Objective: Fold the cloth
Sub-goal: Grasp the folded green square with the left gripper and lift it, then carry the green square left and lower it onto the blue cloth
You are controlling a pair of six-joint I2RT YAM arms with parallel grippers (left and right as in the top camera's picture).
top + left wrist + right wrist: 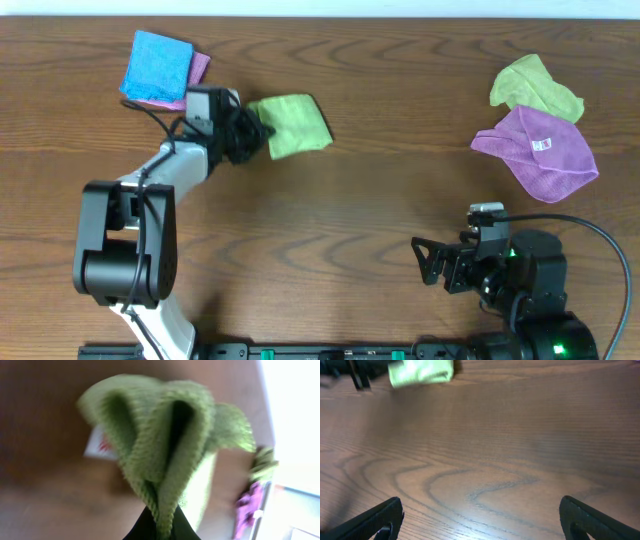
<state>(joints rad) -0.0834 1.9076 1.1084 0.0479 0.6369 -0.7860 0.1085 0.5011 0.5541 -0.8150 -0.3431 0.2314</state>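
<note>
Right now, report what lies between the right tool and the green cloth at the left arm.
Nothing: only bare wooden table separates the right tool from the cloth, clearest in the right wrist view; overhead agrees.

My left arm reaches out from its base with the elbow bent, and its wrist ends at the left edge of the cloth [295,122]. The left hand [250,135] is clamped on that edge. The wrist view shows folds of fabric pinched between its dark fingers [140,531]. My right arm sits folded over its base, well apart from the cloth, off to the near right. The right hand [430,262] points left, high over the desk [350,220], with its jaws spread wide.
</note>
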